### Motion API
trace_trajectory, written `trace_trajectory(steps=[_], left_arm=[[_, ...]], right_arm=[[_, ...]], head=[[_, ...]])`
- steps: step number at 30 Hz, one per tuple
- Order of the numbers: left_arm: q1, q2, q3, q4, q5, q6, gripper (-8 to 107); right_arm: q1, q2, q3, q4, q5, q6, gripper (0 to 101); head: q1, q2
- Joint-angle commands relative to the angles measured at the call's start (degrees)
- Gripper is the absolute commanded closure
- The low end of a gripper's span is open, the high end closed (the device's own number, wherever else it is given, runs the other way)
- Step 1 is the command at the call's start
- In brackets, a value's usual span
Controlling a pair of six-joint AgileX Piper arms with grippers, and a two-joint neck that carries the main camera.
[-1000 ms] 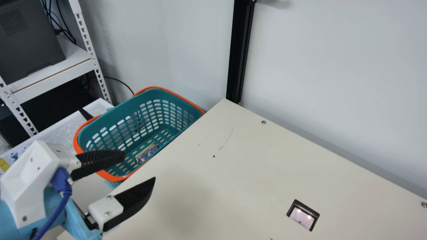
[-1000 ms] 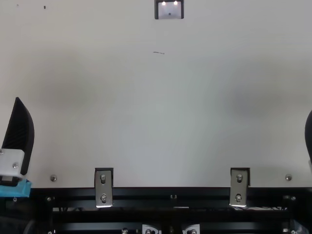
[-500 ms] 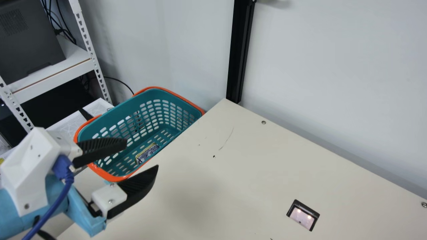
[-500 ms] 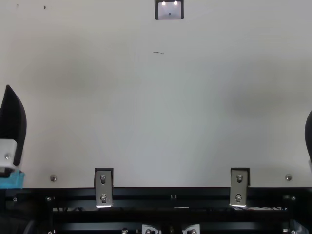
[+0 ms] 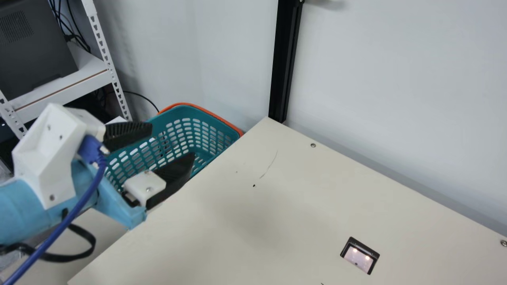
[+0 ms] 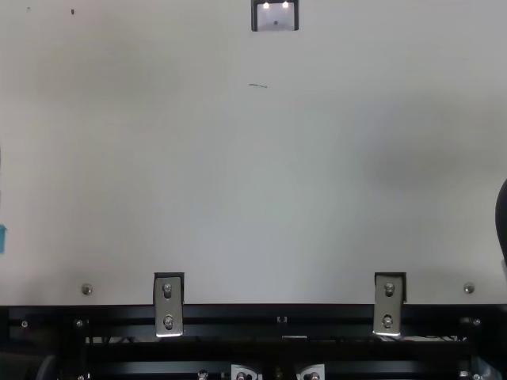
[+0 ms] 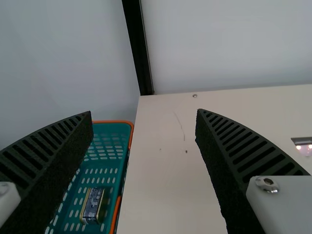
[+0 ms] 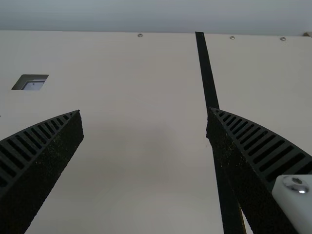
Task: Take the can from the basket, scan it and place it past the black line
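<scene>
In the main view, the black ribbed left gripper (image 5: 173, 141) is seen in front of the teal plastic basket with orange rim (image 5: 206, 111), and its jaws are spread. The dark blue rectangular can with golden edges (image 7: 91, 205) lies inside, on the basket floor. The black ribbed right gripper (image 6: 502, 218) has its jaws also wide apart.

Basket (image 5: 174, 116): partly behind my left gripper (image 5: 173, 141)
Can (image 7: 92, 207): print too small for me
Scanner window (image 7: 304, 150): cut off, left wrist view
Right gripper (image 6: 502, 222): cropped, top view
</scene>
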Motion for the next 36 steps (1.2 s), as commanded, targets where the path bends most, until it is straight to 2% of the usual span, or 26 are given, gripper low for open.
trace_trajectory(steps=[1,12,17,23,30,31,36], left_arm=[[1.17,1.65,-0.58,-0.56,-1.14,0.74,9],[9.19,9.33,-4.47,-8.54,-6.43,8.42,9],[12.28,13.25,-6.98,-14.46,-6.62,14.03,9],[16.86,18.48,-12.11,-24.31,-4.63,24.84,9],[25.60,24.33,-18.35,-39.77,-2.30,41.49,9],[23.04,23.32,-17.07,-32.94,-2.64,33.63,9],[25.62,24.34,-18.29,-39.26,-2.40,40.69,9]], right_arm=[[0.00,0.00,0.00,0.00,0.00,0.00,0],[0.00,0.00,0.00,0.00,0.00,0.00,0],[0.00,0.00,0.00,0.00,0.00,0.00,0],[0.00,0.00,0.00,0.00,0.00,0.00,0],[0.00,0.00,0.00,0.00,0.00,0.00,0],[0.00,0.00,0.00,0.00,0.00,0.00,0],[0.00,0.00,0.00,0.00,0.00,0.00,0]], head=[[-2.13,1.18],[-2.13,1.18],[-2.13,1.18],[-2.13,1.18],[-2.13,1.18],[-2.13,1.18],[-2.13,1.18]])
